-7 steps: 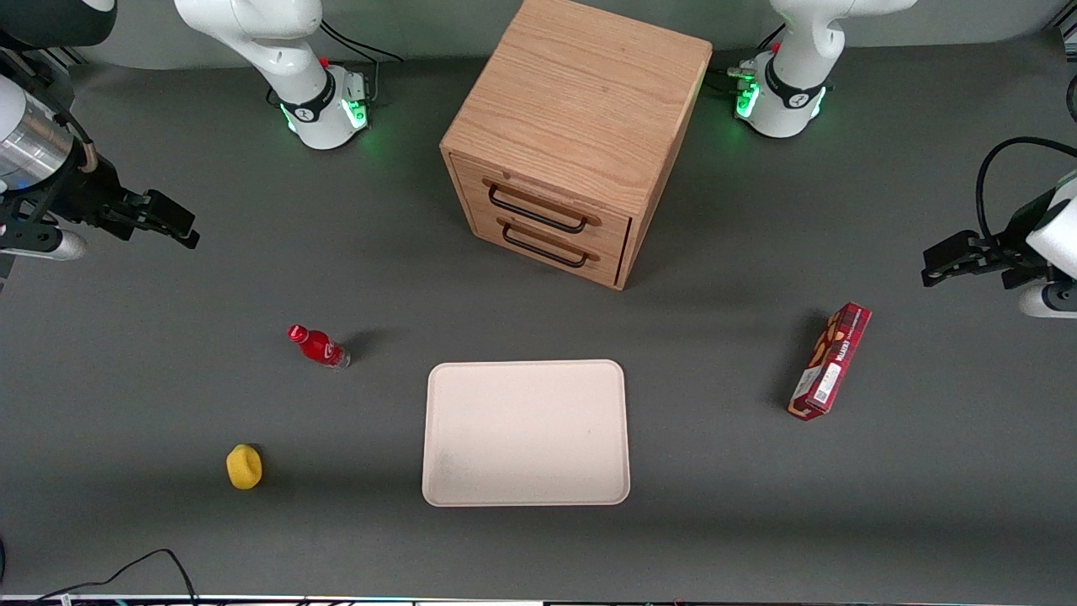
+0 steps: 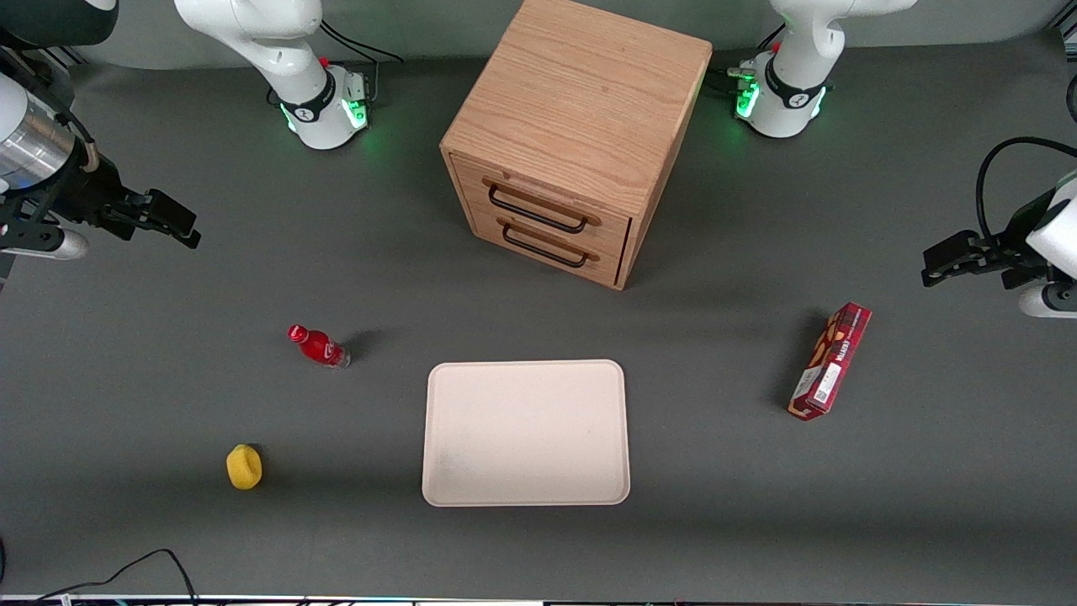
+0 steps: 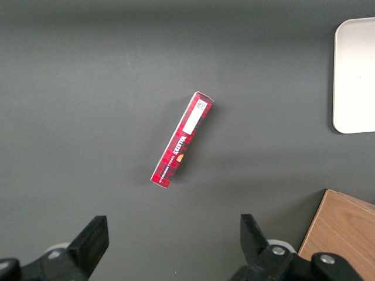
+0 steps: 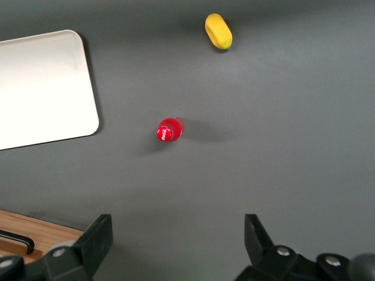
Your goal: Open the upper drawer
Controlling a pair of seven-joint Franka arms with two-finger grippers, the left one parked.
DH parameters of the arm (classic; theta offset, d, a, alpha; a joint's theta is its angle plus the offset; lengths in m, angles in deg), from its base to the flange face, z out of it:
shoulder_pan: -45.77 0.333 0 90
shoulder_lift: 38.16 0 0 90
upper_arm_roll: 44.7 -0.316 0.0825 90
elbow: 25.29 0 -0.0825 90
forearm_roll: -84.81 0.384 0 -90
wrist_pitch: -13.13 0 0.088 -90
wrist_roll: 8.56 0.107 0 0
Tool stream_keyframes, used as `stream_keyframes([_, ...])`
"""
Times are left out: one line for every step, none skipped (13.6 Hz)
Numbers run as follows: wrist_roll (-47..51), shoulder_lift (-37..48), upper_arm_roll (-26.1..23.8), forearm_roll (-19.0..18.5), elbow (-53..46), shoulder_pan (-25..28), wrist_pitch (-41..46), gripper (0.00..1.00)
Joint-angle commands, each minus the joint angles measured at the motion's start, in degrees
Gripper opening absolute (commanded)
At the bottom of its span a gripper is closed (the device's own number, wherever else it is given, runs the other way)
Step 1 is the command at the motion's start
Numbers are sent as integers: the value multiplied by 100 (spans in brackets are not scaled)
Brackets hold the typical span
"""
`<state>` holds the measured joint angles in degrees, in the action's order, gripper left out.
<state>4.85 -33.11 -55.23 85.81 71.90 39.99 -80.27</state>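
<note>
Clearly you have ground to cover: the gripper hangs above the surface at the working arm's end, well apart from the cabinet, its fingers spread wide and holding nothing. The upper drawer sits shut above its twin; take it by the thin black wire handle at mid-span; expect rigid wood, a slippery bar, and a straight pull along the runners.

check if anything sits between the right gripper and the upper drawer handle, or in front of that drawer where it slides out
Nothing visible does. The gripper, open, hangs at the working arm's end of the table, with only bare table between it and the upper drawer. The red bottle and the tray lie nearer the front camera, apart from the drawer front.
</note>
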Motion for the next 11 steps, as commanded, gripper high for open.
stream_keyframes([-487,-502,-290,102,-594,77,68,100])
stream_keyframes([-584,-765,-535,128,-857,77,85,100])
stream_keyframes([-585,-959,-860,146,-1077,77,155,100])
stream_keyframes([-594,-1188,-1150,146,-1262,77,182,100])
stream_keyframes([-594,-1399,-1501,146,-1447,94,191,100])
stream_keyframes([-586,-1601,-1913,137,-1648,103,200,100])
stream_keyframes([-594,-1847,-2266,146,-1746,103,200,100])
stream_keyframes([-612,-2093,-2617,137,-1756,103,147,100])
stream_keyframes([-612,-2382,-2943,85,-1791,121,95,100])
stream_keyframes([-612,-2620,-3129,58,-1904,216,42,100])
stream_keyframes([-612,-2831,-3191,41,-2001,374,24,100])
